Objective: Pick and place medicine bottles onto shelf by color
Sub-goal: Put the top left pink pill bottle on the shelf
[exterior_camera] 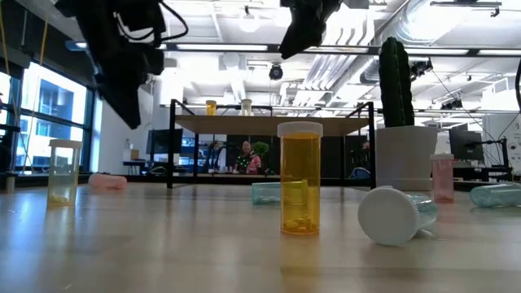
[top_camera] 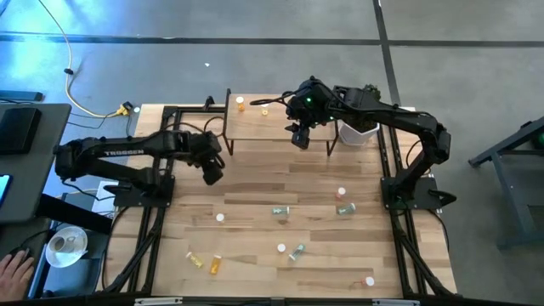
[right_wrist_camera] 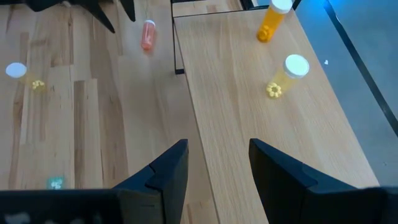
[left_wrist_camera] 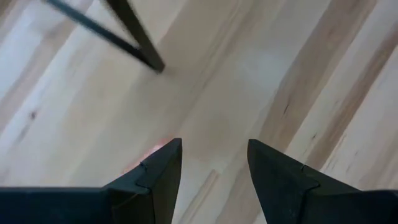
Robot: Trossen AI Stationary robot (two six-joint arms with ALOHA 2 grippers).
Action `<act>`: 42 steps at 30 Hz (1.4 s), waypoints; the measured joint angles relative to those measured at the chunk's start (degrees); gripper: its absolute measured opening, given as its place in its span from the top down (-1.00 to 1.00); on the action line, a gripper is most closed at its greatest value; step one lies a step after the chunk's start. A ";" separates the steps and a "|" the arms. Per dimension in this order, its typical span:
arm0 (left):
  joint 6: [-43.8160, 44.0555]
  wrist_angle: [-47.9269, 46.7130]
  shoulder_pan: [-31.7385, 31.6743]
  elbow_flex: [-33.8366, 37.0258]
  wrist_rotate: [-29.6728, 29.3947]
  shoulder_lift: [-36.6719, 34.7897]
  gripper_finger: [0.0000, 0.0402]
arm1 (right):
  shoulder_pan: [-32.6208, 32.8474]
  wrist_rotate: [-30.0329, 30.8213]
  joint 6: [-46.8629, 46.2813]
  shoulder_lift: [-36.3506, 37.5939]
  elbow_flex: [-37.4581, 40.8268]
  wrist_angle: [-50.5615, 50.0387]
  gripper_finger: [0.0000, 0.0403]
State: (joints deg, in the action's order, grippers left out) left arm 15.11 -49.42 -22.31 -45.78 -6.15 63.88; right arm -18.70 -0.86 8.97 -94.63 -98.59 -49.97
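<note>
Shelf [top_camera: 259, 121]: low light-wood board on thin black legs, at desk's far edge.
On shelf: orange bottle [right_wrist_camera: 272, 22] and yellow bottle [right_wrist_camera: 287, 73], white-capped, upright.
On desk: remaining bottles scattered, several lying down.

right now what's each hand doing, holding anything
left hand: open, empty, over the table.
right hand: open, empty, above the shelf.

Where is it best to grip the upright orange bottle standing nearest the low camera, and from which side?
Probably grip the orange bottle around its straight body just under the white cap, coming from above. It stands upright with free space around it; the lying bottle beside it is apart. Both grippers are open and empty, so either could likely try.
</note>
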 joint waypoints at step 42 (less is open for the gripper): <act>-21.94 -5.73 5.63 2.82 -8.62 14.51 0.14 | 0.00 0.02 1.43 -0.04 0.00 -1.36 0.20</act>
State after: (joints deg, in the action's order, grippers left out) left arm -6.83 -55.15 -16.68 -42.95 -14.77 78.39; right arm -18.70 -0.84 10.41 -94.67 -98.59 -51.33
